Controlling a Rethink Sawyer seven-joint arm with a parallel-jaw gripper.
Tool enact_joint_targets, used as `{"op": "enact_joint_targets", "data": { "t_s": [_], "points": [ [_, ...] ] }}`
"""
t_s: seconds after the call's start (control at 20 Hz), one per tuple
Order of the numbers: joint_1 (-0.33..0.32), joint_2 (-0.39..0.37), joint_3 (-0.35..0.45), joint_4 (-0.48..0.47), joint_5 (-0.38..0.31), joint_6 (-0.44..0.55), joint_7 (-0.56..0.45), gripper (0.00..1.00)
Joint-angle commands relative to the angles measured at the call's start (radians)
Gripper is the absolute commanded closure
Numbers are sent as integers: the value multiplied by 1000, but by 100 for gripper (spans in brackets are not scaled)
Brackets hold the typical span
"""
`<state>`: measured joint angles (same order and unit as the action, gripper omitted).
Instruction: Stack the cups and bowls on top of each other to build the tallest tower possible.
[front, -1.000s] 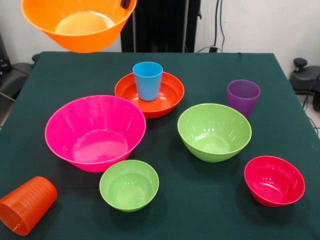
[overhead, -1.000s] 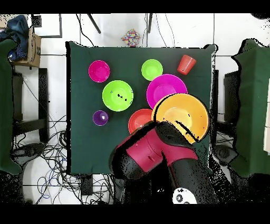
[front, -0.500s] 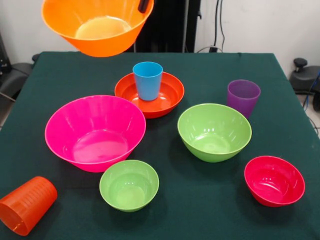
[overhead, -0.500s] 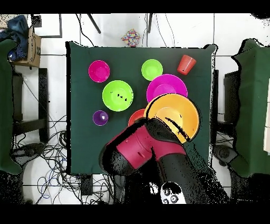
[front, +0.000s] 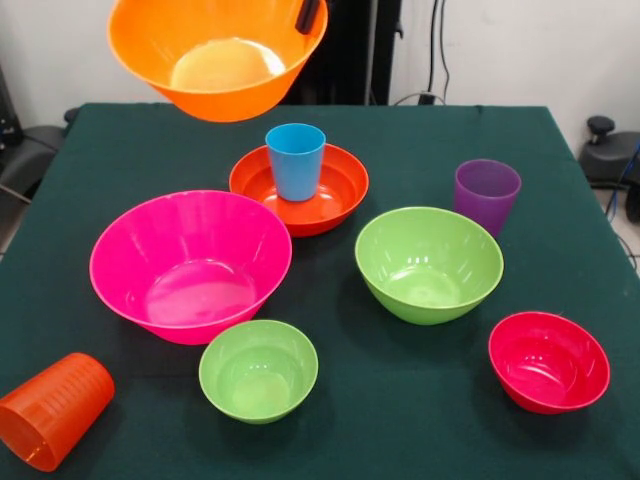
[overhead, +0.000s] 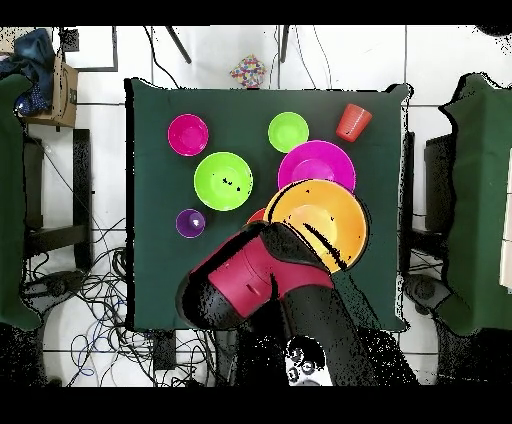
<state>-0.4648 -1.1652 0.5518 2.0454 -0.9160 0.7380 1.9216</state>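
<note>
My gripper is shut on the rim of the large orange bowl and holds it high above the table's far side, just left of the blue cup. The blue cup stands upright in the shallow red-orange bowl. The large pink bowl, medium lime bowl, small lime bowl, crimson bowl and purple cup stand apart on the cloth. An orange cup lies on its side at the near left. No fourth cup shows. In the overhead view the orange bowl covers the red-orange bowl.
The dark green cloth-covered table ends close to the purple cup on the right. In the overhead view the red arm reaches in from the bottom edge. Cables lie on the floor to the left.
The gripper has carried the orange bowl to the right in the front view, closer to a spot above the blue cup and red-orange bowl. Nothing on the table has moved.
</note>
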Motion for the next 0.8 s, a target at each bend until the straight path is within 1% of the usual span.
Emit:
{"op": "enact_joint_targets", "data": {
  "t_s": [0.05,0.35,0.8],
  "points": [
    [58,79,-97,-43,5,14,212,100],
    [107,113,-140,-68,0,-7,243,100],
    [152,137,-187,-90,11,-27,257,100]
  ]
}}
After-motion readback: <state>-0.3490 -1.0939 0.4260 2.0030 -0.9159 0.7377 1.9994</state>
